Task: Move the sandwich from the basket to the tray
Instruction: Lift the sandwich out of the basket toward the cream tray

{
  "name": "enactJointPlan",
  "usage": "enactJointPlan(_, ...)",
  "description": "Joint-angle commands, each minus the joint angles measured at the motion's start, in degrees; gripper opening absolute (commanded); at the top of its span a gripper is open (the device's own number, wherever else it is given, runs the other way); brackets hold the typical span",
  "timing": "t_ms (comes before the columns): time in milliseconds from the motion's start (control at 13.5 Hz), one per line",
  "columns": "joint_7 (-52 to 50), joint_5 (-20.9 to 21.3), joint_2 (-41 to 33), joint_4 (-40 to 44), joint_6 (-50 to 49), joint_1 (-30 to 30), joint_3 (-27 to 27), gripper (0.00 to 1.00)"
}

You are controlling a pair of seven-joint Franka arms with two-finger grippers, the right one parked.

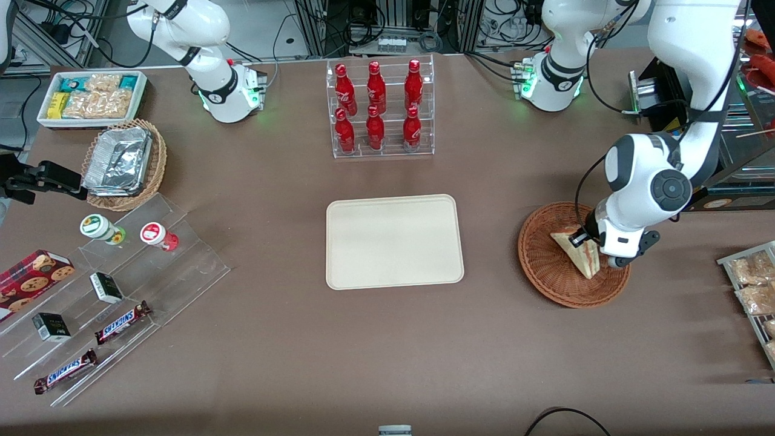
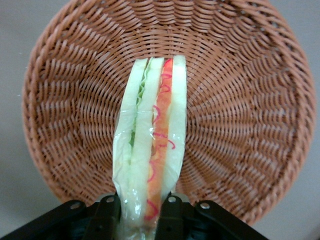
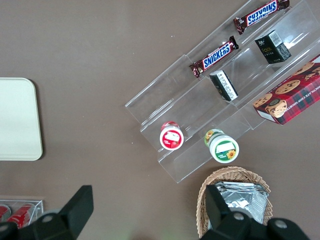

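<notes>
The sandwich (image 1: 579, 252) is a clear-wrapped wedge of pale bread with green, orange and red filling. It sits over the reddish-brown wicker basket (image 1: 548, 266) toward the working arm's end of the table. My left gripper (image 1: 588, 241) is above the basket and shut on the sandwich's end. In the left wrist view the black fingers (image 2: 106, 216) clamp the sandwich (image 2: 152, 140) from both sides, with the basket (image 2: 250, 100) below it. The cream-beige tray (image 1: 394, 241) lies bare at the table's middle.
A clear rack of red bottles (image 1: 379, 109) stands farther from the front camera than the tray. A tan basket of foil containers (image 1: 124, 160), a white snack bin (image 1: 91, 97) and an acrylic stand with snacks (image 1: 115, 290) lie toward the parked arm's end. Packets (image 1: 754, 284) lie at the working arm's edge.
</notes>
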Motion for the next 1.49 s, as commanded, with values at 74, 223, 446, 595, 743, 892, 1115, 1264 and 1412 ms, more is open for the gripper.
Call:
enactJointPlan(74, 1.3, 1.0, -1.9, 6.3, -9.9, -3.0, -1.4, 0.0)
enactJointPlan(223, 1.2, 1.0, -1.3, 8.5, -11.6, -7.0, -1.5, 0.0)
enactJointPlan(446, 1.1, 0.9, -1.3, 10.2, -12.3, -13.2, -1.6, 0.0)
enactJointPlan(595, 1.2, 0.8, -0.3, 12.6, -13.7, -17.0, -1.6, 0.0)
enactJointPlan(743, 1.7, 0.9, 3.8, 18.1, -16.5, -22.0, -1.6, 0.0)
enactJointPlan(892, 1.5, 0.7, 9.7, 25.5, -20.0, -26.2, -1.6, 0.0)
enactJointPlan(1115, -3.4, 0.3, 16.3, 33.1, -20.5, -31.5, -1.6, 0.0)
enactJointPlan(1264, -4.9, 0.3, 20.3, 37.3, -20.2, -34.5, -1.6, 0.0)
enactJointPlan(1412, -5.2, 0.3, 23.4, 40.2, -19.5, -36.4, -1.6, 0.0)
